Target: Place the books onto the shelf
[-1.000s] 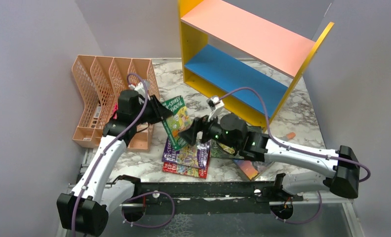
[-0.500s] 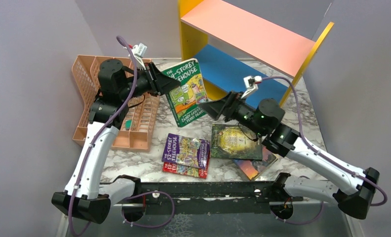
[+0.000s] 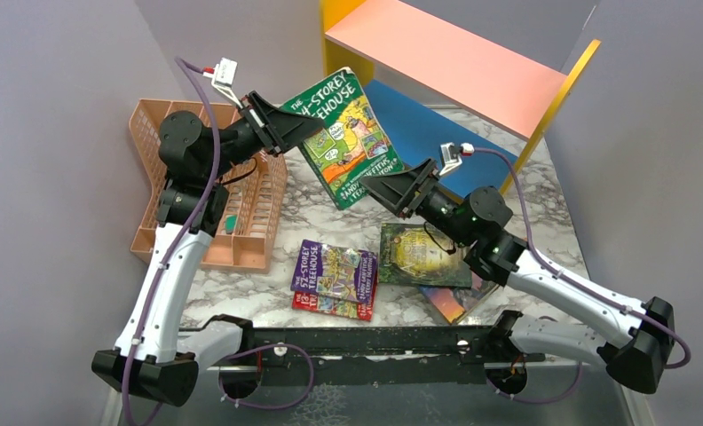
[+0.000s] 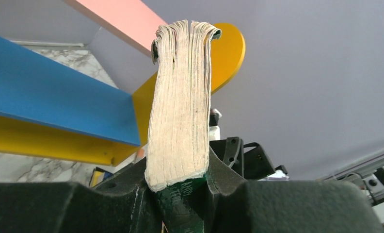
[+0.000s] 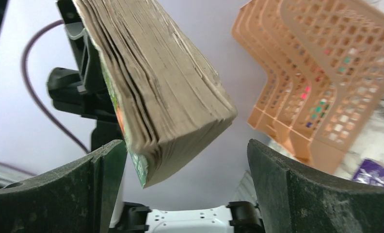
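While the green book [image 3: 348,138] is being gripped by the left jaws, aloft before the shelf [image 3: 446,58], the right jaws are being held wide open around its corner; shelving is judged in hand; a steadied slide onto the blue board [image 3: 419,124] is being called for next.

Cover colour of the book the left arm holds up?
The book is green with yellow cartoon art; clearest in top external view.

"52-Storey Treehouse" on purple book [image 3: 335,271]

White arms [image 3: 166,284], black joints [image 3: 184,142], purple cables [image 3: 312,377]
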Robot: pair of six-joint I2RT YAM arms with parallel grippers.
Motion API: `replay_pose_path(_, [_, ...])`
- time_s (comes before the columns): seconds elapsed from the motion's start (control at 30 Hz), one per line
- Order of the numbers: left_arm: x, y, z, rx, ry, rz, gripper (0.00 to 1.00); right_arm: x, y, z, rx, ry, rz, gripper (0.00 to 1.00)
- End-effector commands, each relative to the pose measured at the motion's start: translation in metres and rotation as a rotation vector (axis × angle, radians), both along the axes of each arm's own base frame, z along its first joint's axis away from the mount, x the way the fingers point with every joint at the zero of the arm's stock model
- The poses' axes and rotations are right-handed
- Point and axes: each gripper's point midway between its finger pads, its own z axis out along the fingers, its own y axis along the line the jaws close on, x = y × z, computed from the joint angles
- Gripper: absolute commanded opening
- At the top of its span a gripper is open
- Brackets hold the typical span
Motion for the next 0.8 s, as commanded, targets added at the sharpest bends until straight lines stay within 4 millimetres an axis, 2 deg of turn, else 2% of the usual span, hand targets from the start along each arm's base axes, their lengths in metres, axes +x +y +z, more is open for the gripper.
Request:
replay_pose_path(0.0, [-0.022, 0.005, 0.045, -0.141, -0.091, -0.03, 0.0, -0.013, 0.008, 0.044, 0.169, -0.033, 0.102, 1.0])
replay_pose_path(0.1, [-0.025, 0.005, 0.045, -0.167, -0.084, -0.044, 0.0, -0.016, 0.012, 0.054, 0.241, -0.037, 0.145, 0.92])
replay_pose_path(0.2, [-0.025, 0.006, 0.04, -0.166, -0.07, -0.037, 0.0, -0.018, 0.012, 0.062, 0.305, -0.045, 0.169, 0.72])
replay_pose_path(0.27, [-0.022, 0.006, 0.033, -0.162, -0.052, -0.025, 0.01, -0.019, 0.01, 0.065, 0.335, -0.06, 0.169, 0.54])
replay_pose_path(0.33, [-0.018, 0.008, 0.023, -0.152, -0.027, 0.001, 0.1, -0.018, 0.007, 0.067, 0.348, -0.069, 0.161, 0.35])
replay_pose_path(0.37, [-0.015, 0.009, 0.018, -0.145, -0.015, 0.017, 0.19, -0.018, 0.006, 0.066, 0.349, -0.073, 0.153, 0.24])
replay_pose_path(0.4, [-0.013, 0.01, 0.013, -0.138, -0.004, 0.031, 0.34, -0.017, 0.005, 0.067, 0.348, -0.075, 0.145, 0.16])
replay_pose_path(0.47, [-0.011, 0.011, 0.003, -0.124, 0.015, 0.056, 0.52, -0.015, 0.004, 0.066, 0.347, -0.078, 0.129, 0.03])
replay_pose_path(0.53, [-0.008, 0.014, -0.01, -0.113, 0.04, 0.08, 0.65, -0.012, 0.002, 0.068, 0.35, -0.088, 0.109, 0.01])
replay_pose_path(0.6, [-0.006, 0.015, -0.024, -0.111, 0.067, 0.093, 0.71, -0.01, 0.001, 0.072, 0.354, -0.102, 0.091, 0.01])
replay_pose_path(0.77, [-0.008, 0.015, -0.057, -0.15, 0.154, 0.089, 0.71, -0.003, 0.006, 0.078, 0.35, -0.114, 0.074, 0.01])
